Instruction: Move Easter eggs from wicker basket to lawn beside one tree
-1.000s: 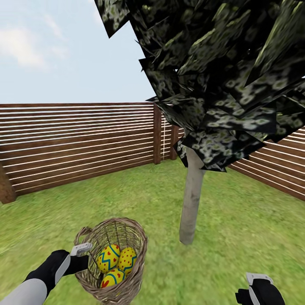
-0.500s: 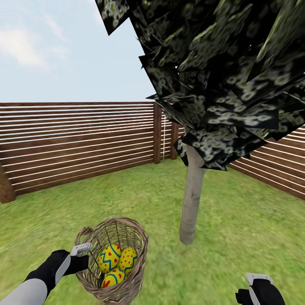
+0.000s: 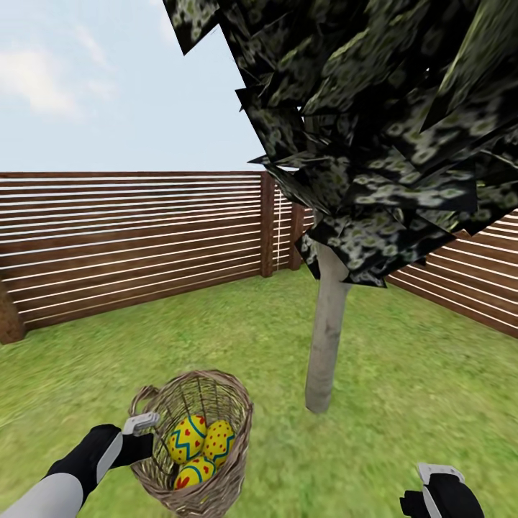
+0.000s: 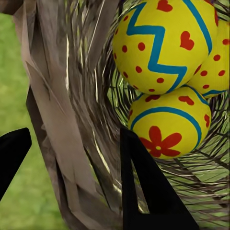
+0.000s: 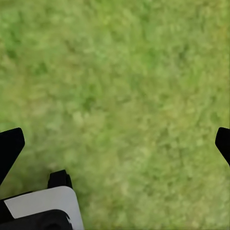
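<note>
Three yellow Easter eggs (image 3: 193, 447) painted with blue zigzags, red dots and hearts, nested low inside a brown open-weave wicker basket (image 3: 230, 432), bucket-shaped, tipped with its mouth facing up and toward the camera, long axis leaning away toward the fence. Uppermost two eggs standing roughly on end side by side, the third lying below them with a red flower on its face (image 4: 165, 127); exact contact among them hard to judge, though pressed close together. Basket held off or at the green grass lawn (image 3: 403, 388), its bottom cut off by the lower edge of the head view, so resting or lifted cannot be told. Small loop handle at the rim's left side, just beside the left gripper (image 3: 147, 432). From the left wrist, one dark finger (image 4: 143, 187) inside the weave near the flower egg and the other outside the wall, the wicker wall (image 4: 62, 120) between them: clamped across the basket's rim and side. Right gripper (image 5: 115, 143) low at the right, fingers spread wide, nothing but grass between them; in the head view mostly cut off by the frame's corner. Slim pale grey-beige tree trunk (image 3: 325, 338) upright just right of and beyond the basket, dark mottled crown overhead. Brown horizontal-slat wooden fence (image 3: 129, 237) behind, pale blue sky above it.
</note>
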{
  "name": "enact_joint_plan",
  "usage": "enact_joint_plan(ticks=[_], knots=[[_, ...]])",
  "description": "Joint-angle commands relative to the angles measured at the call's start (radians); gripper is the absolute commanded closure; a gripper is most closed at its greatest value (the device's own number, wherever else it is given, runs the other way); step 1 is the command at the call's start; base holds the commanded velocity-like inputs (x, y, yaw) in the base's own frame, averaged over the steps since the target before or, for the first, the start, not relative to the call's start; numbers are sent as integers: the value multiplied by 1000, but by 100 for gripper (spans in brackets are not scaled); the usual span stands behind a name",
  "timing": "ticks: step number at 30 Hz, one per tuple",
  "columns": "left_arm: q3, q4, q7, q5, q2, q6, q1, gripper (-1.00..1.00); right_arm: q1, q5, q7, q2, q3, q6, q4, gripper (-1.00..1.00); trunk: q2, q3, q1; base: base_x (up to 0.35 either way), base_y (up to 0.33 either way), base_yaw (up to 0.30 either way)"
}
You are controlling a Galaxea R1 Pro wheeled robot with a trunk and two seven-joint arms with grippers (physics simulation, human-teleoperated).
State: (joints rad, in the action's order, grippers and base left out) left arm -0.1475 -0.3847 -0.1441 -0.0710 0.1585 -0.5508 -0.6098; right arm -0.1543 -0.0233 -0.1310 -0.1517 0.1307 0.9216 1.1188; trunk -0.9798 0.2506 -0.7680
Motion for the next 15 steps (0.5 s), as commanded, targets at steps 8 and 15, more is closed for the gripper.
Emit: enact_joint_plan(ticks=[8,15], knots=[[-6,-2,0,-15,-4,-8,-1,100,-1,-3,-4,0,-1,5,1,-100,-57,26,-31,0,0,0],[-6,-2,0,-15,-4,-8,-1,100,-1,-3,-4,0,0,5,1,-100,-106,48,-58,0,0,0]])
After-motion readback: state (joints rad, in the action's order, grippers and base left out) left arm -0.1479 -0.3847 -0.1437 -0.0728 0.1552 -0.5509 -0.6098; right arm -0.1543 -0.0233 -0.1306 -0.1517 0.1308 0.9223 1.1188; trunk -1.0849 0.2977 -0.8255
